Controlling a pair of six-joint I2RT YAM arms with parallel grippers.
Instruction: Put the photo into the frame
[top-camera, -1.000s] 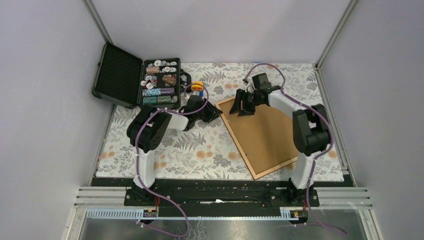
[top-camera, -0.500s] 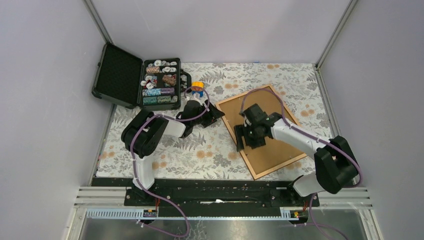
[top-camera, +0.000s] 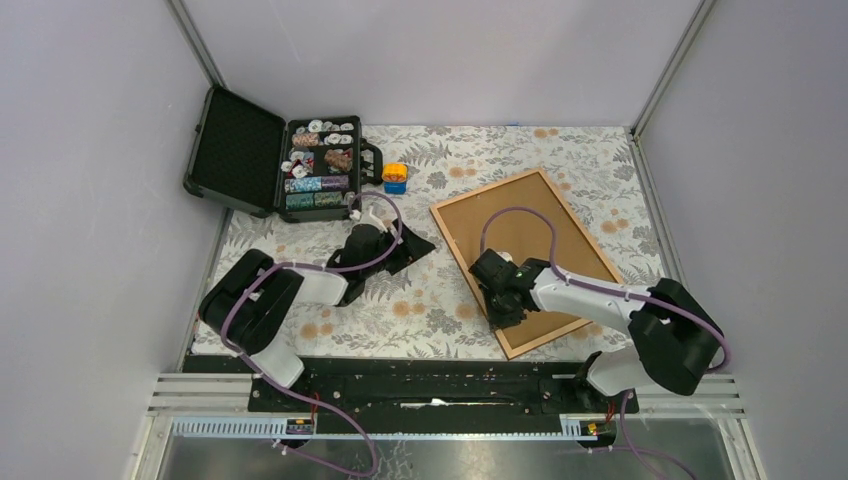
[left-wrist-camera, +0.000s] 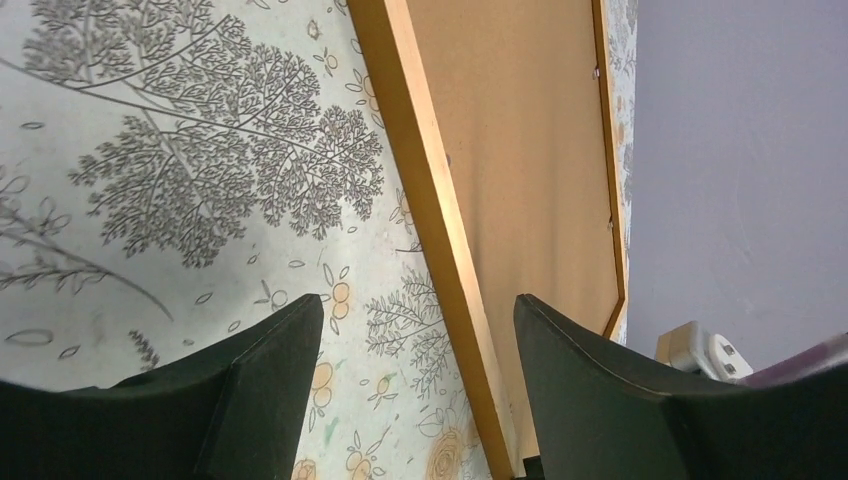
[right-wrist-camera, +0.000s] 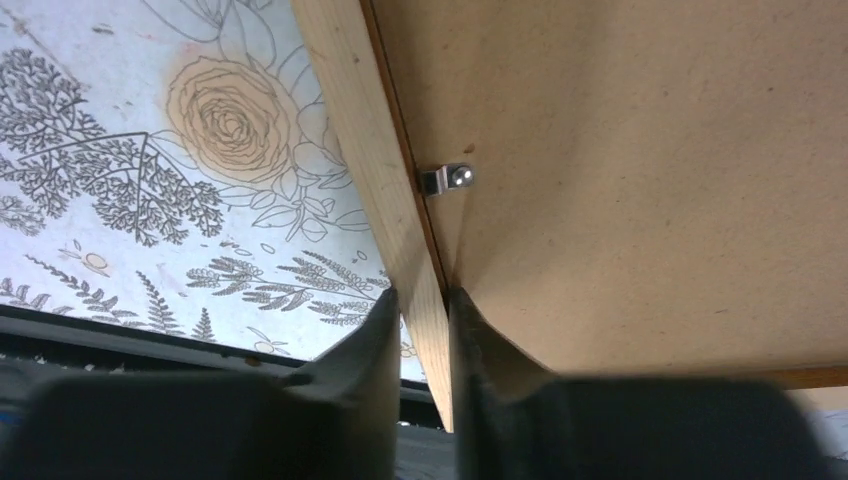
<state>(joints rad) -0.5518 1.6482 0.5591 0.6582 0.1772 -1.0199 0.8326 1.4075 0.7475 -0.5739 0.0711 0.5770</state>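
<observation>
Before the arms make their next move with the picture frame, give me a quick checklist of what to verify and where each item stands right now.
1. Right end effector grips the light-brown wooden picture frame: ok, its fingers pinch the rail from both sides.
2. Left end effector open and free: ok, nothing between its fingers.
3. Plain brown backing board out of the frame: not ok, it sits inside, back side up.
4. Small metal clip released: not ok, it is still turned over the board.
5. Photo located: cannot tell, it is not in view.
</observation>
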